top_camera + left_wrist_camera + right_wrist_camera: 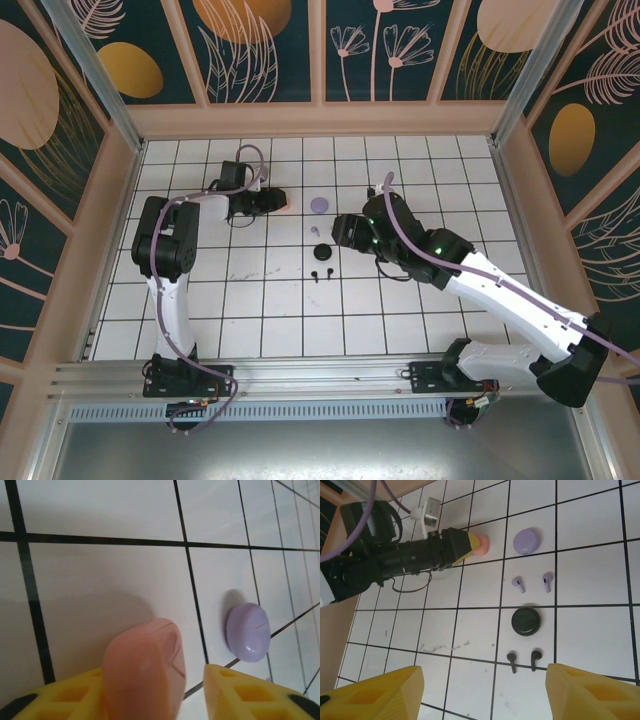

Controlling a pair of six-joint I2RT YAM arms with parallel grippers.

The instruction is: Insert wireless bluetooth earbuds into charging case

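The left arm (165, 240) reaches out over the white tiled surface (250, 300). Its jaws stand a little way apart, with the salmon-orange case (145, 665) between them. The case leans on one yellow finger (65, 697). There is a gap between the case and the other finger (250, 695), so the jaws are not squeezing it. The case sits on the surface with its lid down. Near it, but not touching it, lies the lavender case (248, 631), and its lid is down too. Closer to the robot lie the two lavender earbuds (518, 584). They are side by side on the surface, outside their case and a little apart from each other. Next in the row comes the round black case (525, 621), also shut. Just past it lie the two black earbuds (512, 661), side by side on the surface and not in their case. The right arm (500, 290) stretches in from the other side and looks down over this row. Its jaws are wide, with the two yellow fingertips (370, 692) far apart and nothing held between them.
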